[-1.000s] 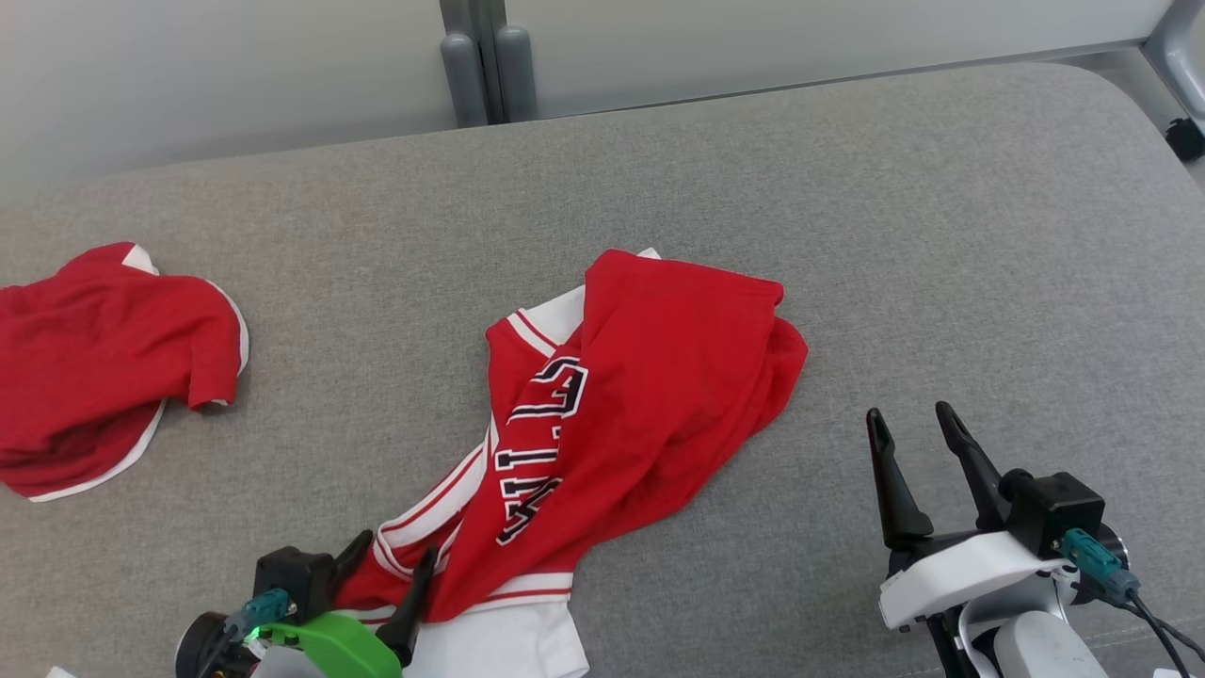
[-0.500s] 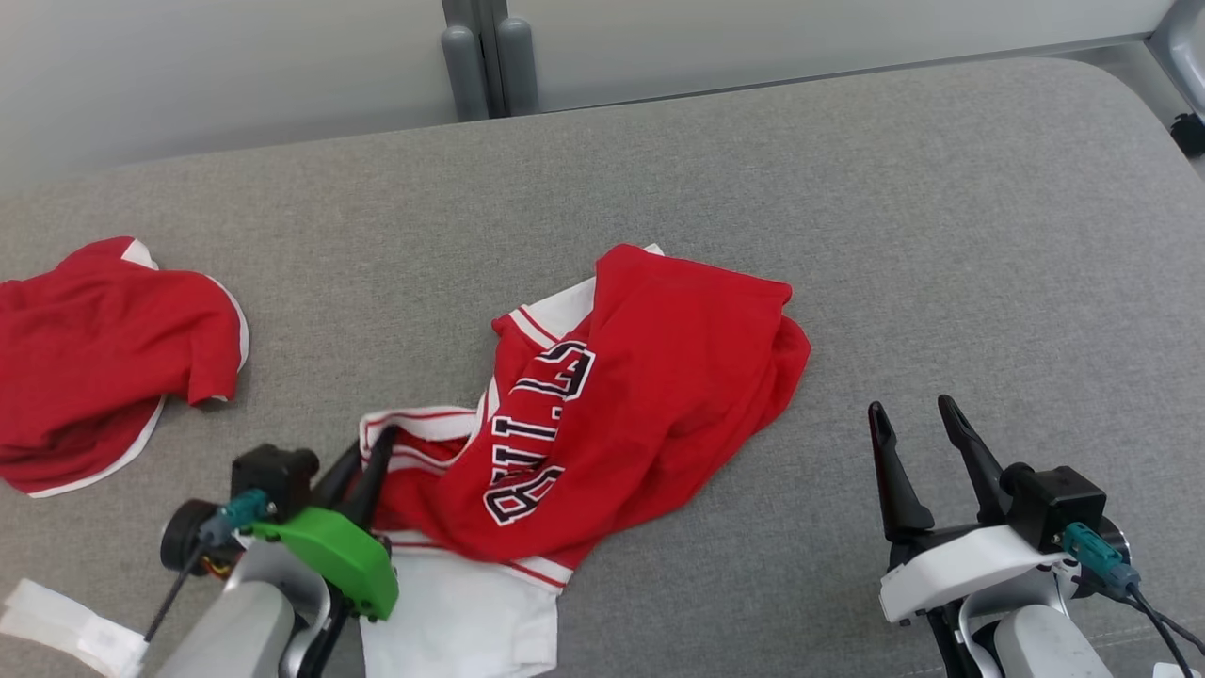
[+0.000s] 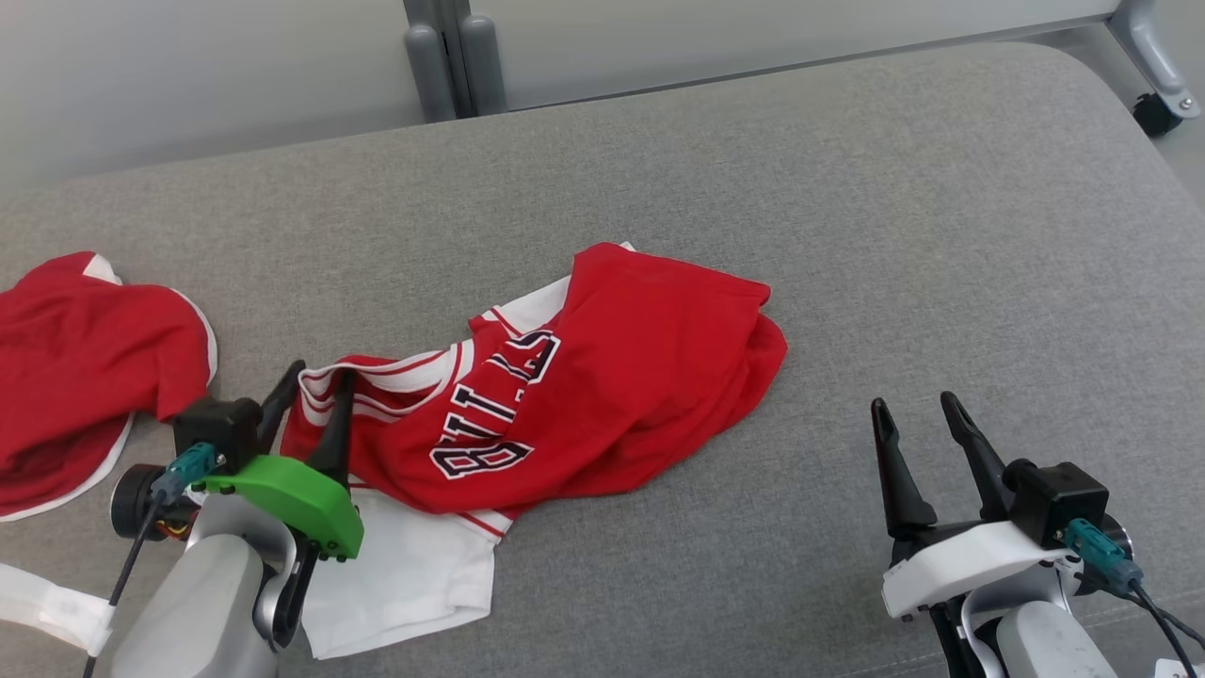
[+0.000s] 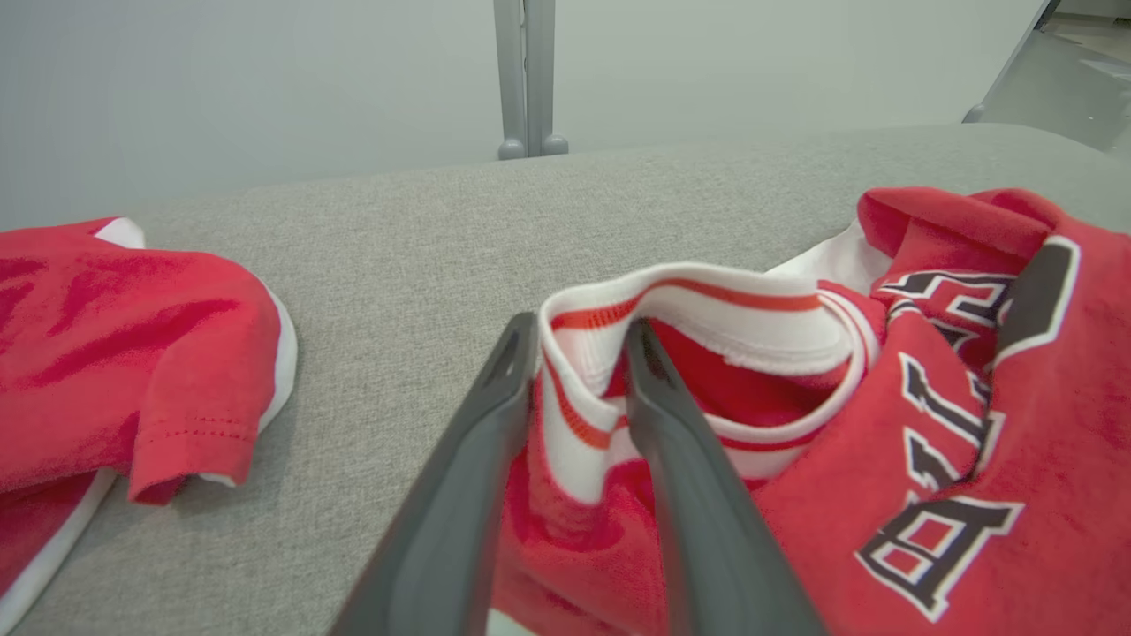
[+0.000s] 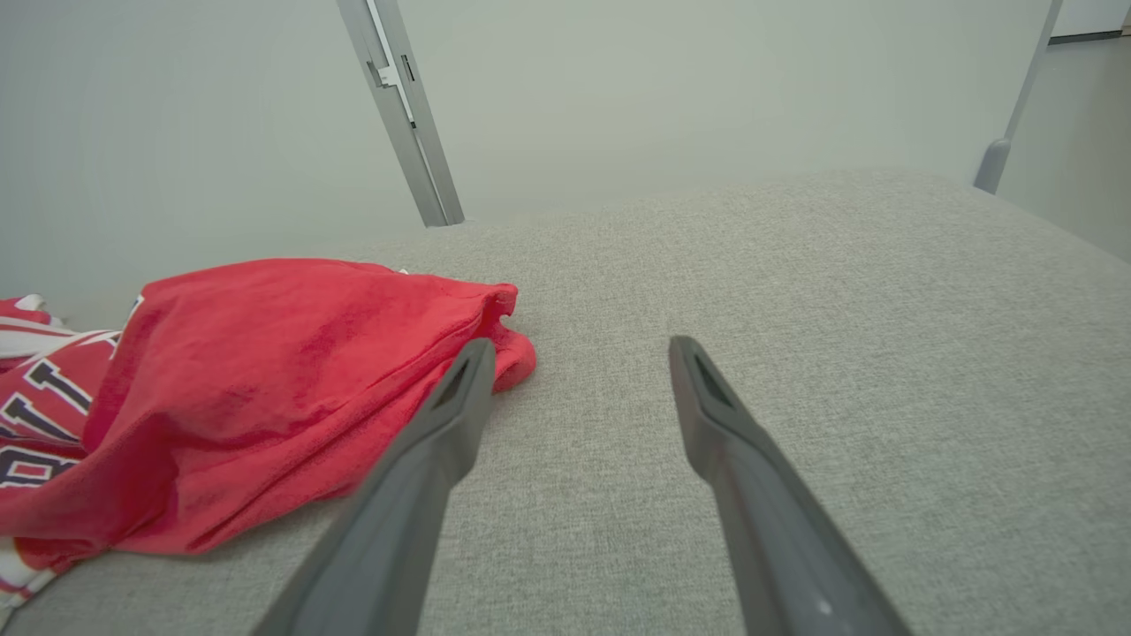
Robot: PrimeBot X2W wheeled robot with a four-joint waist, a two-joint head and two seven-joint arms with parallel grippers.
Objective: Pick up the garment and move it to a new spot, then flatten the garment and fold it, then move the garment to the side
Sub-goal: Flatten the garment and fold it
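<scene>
The garment (image 3: 612,377) is a red jersey with dark lettering and white, red-striped trim, lying crumpled mid-surface, a white part under its near-left end. My left gripper (image 3: 320,375) sits at its left end. In the left wrist view the striped hem (image 4: 707,300) stands between that gripper's (image 4: 579,331) fingers, which are parted about half wide, so the fabric is not pinched tight. My right gripper (image 3: 913,403) hovers open at the lower right, apart from the cloth. In the right wrist view the jersey (image 5: 265,380) lies just left of the gripper (image 5: 574,349).
Another red garment with white edging (image 3: 85,358) lies bunched at the far left, close to my left arm. Everything rests on a grey upholstered surface (image 3: 847,235). Behind it are a grey post (image 3: 442,56) and a caster wheel (image 3: 1150,113).
My left gripper shut on the striped hem and pulled it left and away from me, spreading the jersey sideways. Its fingers have since parted. The head camera shifted slightly; the right gripper kept still.
</scene>
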